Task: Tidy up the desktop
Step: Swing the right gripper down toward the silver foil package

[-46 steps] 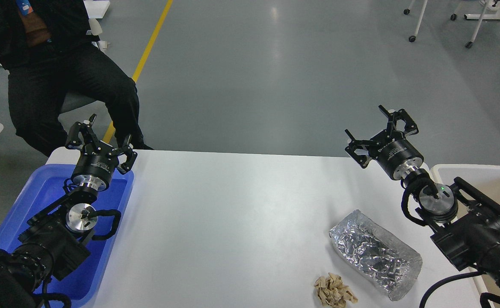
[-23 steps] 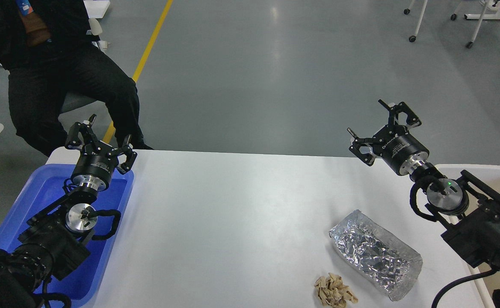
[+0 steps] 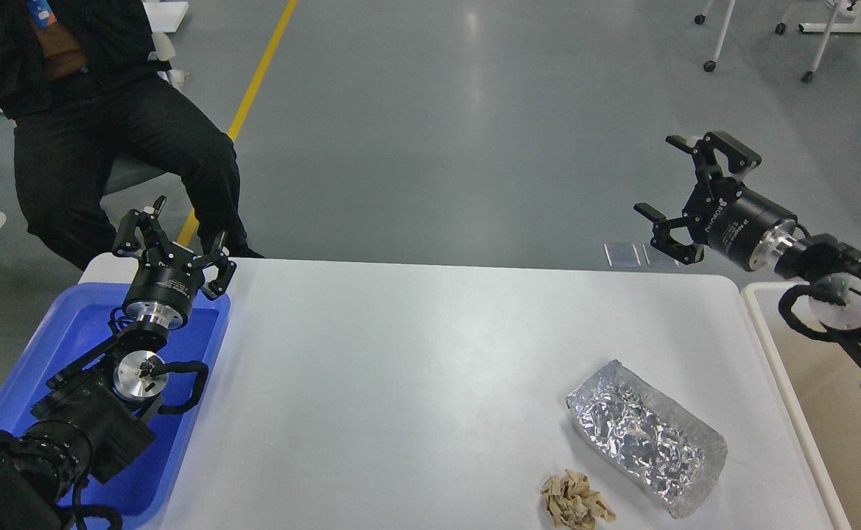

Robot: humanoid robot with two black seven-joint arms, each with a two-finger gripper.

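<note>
One crumpled silver foil tray [image 3: 646, 437] and one tan paper wad [image 3: 576, 501] lie on the white rectangular desktop [image 3: 401, 383]; the left gripper [image 3: 173, 237] and the right gripper [image 3: 684, 193] both gape, empty.

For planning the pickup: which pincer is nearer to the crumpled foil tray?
Right. The right pincer hangs high over the desktop's far right part, behind the crumpled foil tray. The left pincer is across the table, over the blue tray.

A robotics lab or test hall: wide grey sealed floor [image 3: 474, 110] with a yellow line [image 3: 253, 88], wheeled stands [image 3: 717, 37] at the back, a seated person [image 3: 99, 125] watching beside a white desktop [image 3: 401, 383].
</note>
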